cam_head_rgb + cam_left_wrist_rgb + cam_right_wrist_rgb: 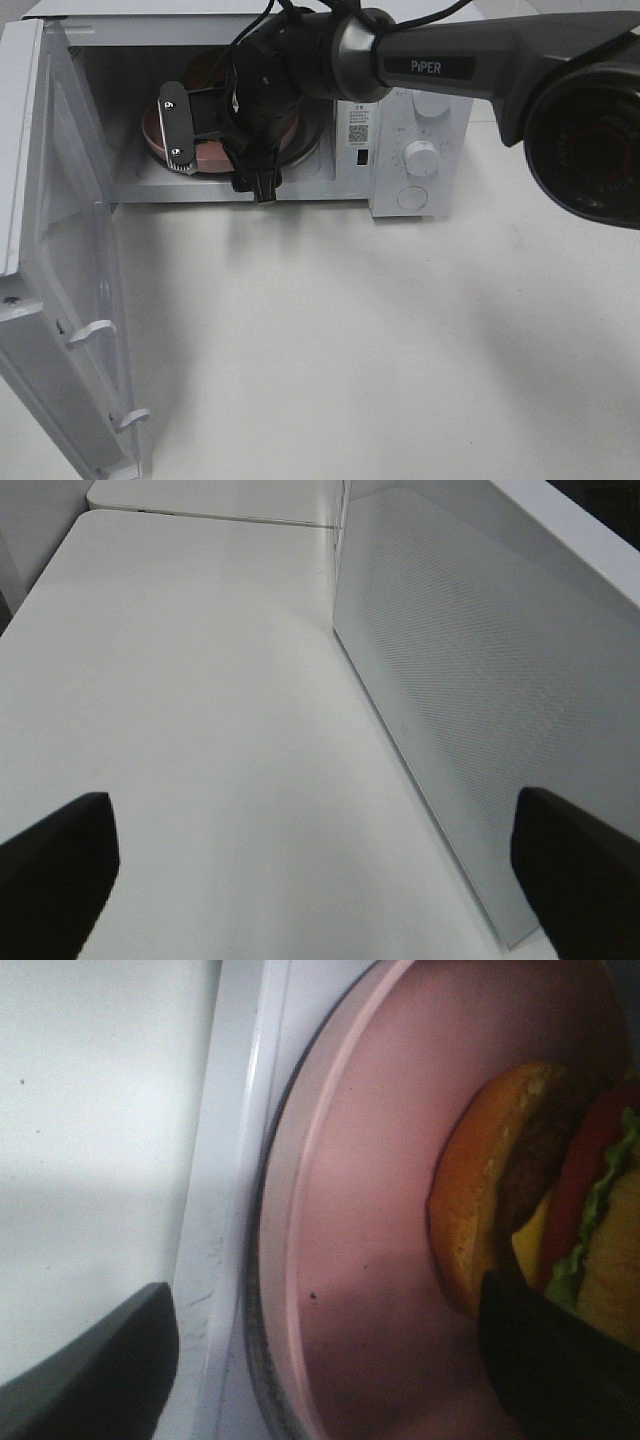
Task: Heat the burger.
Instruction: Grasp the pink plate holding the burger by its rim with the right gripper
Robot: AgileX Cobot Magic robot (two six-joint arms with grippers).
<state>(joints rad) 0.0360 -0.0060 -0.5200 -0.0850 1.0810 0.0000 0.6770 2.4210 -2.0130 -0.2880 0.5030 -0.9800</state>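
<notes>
I'm on the high cam: white microwave along the top of the frame, door swung wide open down the left side. Right arm comes in from the upper right, "PiPER" printed on its grey link, and reaches into the cavity. Its wrist blocks most of the inside; I can only see the edge of the pink plate at upper left center, sitting in the microwave. Control panel at upper center-right has a round dial and a QR-code sticker beside it; small text there is too fine to read. On the right wrist cam, the burger is on the pink plate, right side of the frame: bun, patty, tomato, lettuce and cheese visible, tipped so the layers face the camera. Right gripper jaws are apart, one dark finger at lower left over the cavity sill, the other at lower right overlapping the burger; contact I can't confirm. Left wrist cam shows only the white table and the door's perforated panel on the right. Left gripper jaws wide apart, holding nothing.
</notes>
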